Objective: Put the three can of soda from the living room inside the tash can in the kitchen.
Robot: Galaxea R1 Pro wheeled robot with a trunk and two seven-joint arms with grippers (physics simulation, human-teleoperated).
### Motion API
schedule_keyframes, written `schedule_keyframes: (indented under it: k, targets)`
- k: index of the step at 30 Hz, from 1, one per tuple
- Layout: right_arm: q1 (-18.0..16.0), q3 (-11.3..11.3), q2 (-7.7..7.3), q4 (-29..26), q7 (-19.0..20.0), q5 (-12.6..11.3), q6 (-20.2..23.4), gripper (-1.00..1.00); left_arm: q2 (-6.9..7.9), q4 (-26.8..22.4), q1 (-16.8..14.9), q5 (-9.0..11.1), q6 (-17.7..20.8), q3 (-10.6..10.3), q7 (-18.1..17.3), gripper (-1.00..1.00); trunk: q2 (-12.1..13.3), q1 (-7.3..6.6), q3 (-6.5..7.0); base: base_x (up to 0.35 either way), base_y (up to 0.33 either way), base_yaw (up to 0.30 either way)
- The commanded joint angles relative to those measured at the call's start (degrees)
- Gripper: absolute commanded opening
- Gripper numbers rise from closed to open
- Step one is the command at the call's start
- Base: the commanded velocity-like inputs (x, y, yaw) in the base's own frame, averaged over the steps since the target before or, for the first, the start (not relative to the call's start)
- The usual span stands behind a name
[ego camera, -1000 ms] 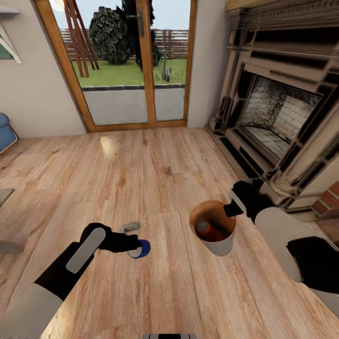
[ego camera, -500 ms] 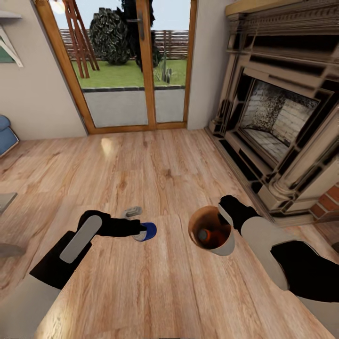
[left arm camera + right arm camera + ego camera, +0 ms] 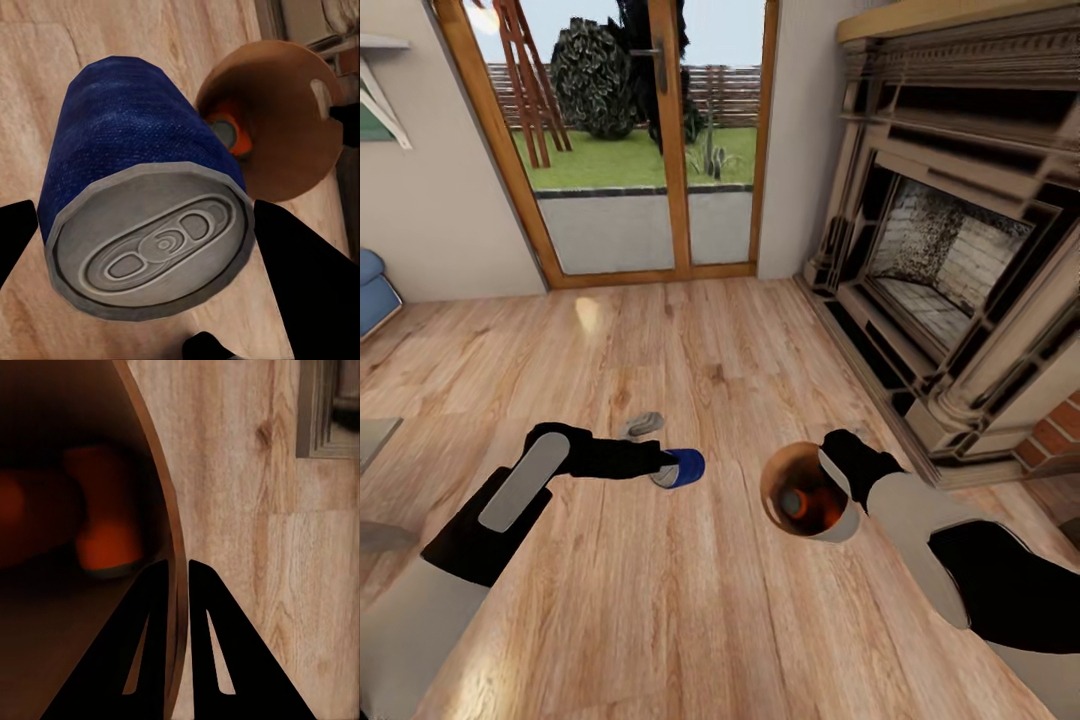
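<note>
- Left gripper (image 3: pixel 672 468) is clenched on the dark blue soda can (image 3: pixel 680 469), held on its side above the wood floor (image 3: pixel 660 600), a short gap from the bin's mouth.
- Right gripper (image 3: pixel 177 574) pinches the rim of the trash can (image 3: pixel 838 527); the bin is tilted, mouth turned toward the blue can.
- An orange can (image 3: pixel 793 501) lies inside the bin; the right wrist view suggests two orange shapes, blurred.
- Judgement: step in hand is delivering the last can into the bin.
- Advice: bring the can fully over the opening before releasing; keep the rim pinch firm and the tilt modest, so the orange cans do not roll out.
</note>
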Motion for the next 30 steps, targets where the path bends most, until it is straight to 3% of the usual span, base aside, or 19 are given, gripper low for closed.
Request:
schedule_keyframes:
  k: [1,3,10,16,20,24,30]
  targets:
    - [0.01,0.22,0.38,0.77,-0.91,0.58,-1.06,-1.0,-0.11,0.01,-0.25,0.96,0.03,-0.05,-0.02,-1.0,0.41,-0.23,0.19,0.0,0.0,0.0]
    - [0.03,0.22,1.15,1.54,-2.37,0.55,-2.14,-1.0,-0.22,0.1,-0.67,2.14,0.03,-0.14,-0.02,-1.0,1.22,-0.67,0.55,0.0,0.0,0.0]
    - [0.13,0.27,4.38,2.36,-3.96,0.58,-3.23,-1.0,-1.09,0.21,-1.12,3.37,0.03,-0.65,-0.19,-1.0,4.02,-2.21,1.8,0.0,0.0,0.0]
    - [0.14,0.31,5.42,2.43,-4.09,0.57,-3.34,-1.0,-3.43,0.51,-1.16,3.46,0.03,-0.81,-0.25,-1.0,6.43,-3.52,2.88,0.0,0.0,0.0]
    - [0.15,0.38,6.46,2.44,-4.11,0.52,-3.36,-1.0,-6.02,1.11,-1.12,3.42,0.03,-0.81,-0.23,-1.0,8.04,-4.4,3.6,0.0,0.0,0.0]
    - [0.15,0.39,7.19,2.44,-4.1,0.44,-3.36,-1.0,-6.98,1.51,-1.14,3.29,0.03,-0.79,-0.15,-1.0,9.64,-5.28,4.32,0.0,0.0,0.0]
    - [0.15,0.4,8.31,2.32,-4.07,0.41,-3.29,-1.0,-7.61,1.58,-1.09,2.94,0.03,-0.72,-0.07,-1.0,9.64,-5.28,4.32,0.0,0.0,0.0]
